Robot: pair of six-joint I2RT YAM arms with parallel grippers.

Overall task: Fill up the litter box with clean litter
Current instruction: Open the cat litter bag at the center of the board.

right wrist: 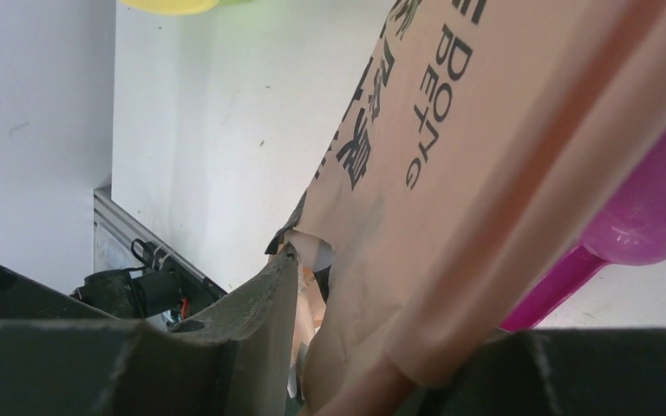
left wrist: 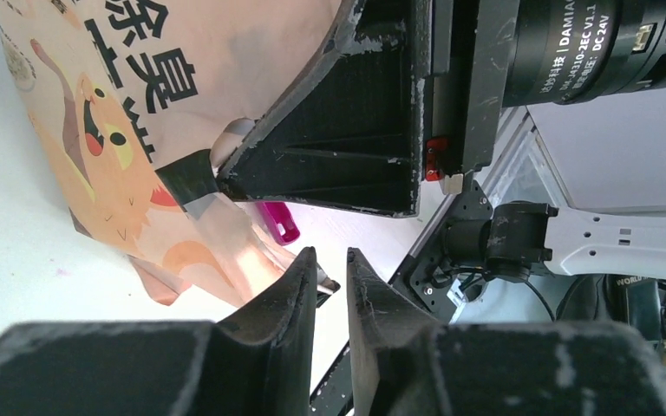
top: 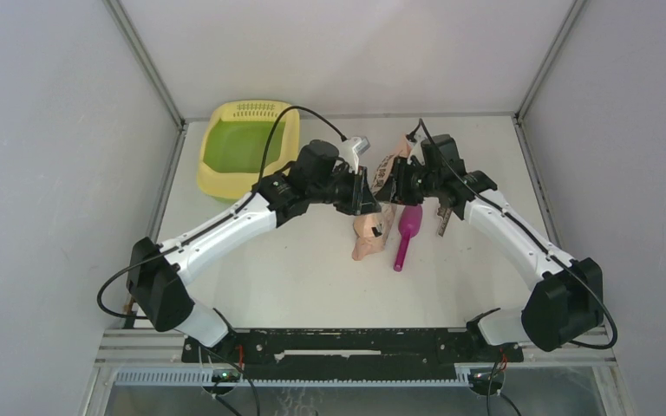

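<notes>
My right claw (right wrist: 399, 321) is clamped on the peach-pink printed plastic bag (right wrist: 486, 173). The crumpled sheet runs up between its two fingers, and in the left wrist view one of those black fingers (left wrist: 338, 130) presses into the bag's side. My left claw (left wrist: 331, 277) hangs just beside the same bag (left wrist: 121, 173), its jaws a narrow slit apart with nothing between them. From above, both claws meet over the middle of the white table (top: 312, 277). The bag's upper part is raised between them and its lower end (top: 368, 234) lies on the tabletop. What the bag holds is hidden from me. The magenta plastic scoop (top: 405, 238) lies just right of the bag, bowl toward the far side; I cannot tell whether the two touch. The litter box (top: 208, 156), a pale yellow rounded-rectangular plastic tray, sits at the table's far left corner, well apart from both claws. Its slotted grille is at the far end and its green inner floor is in plain sight.
</notes>
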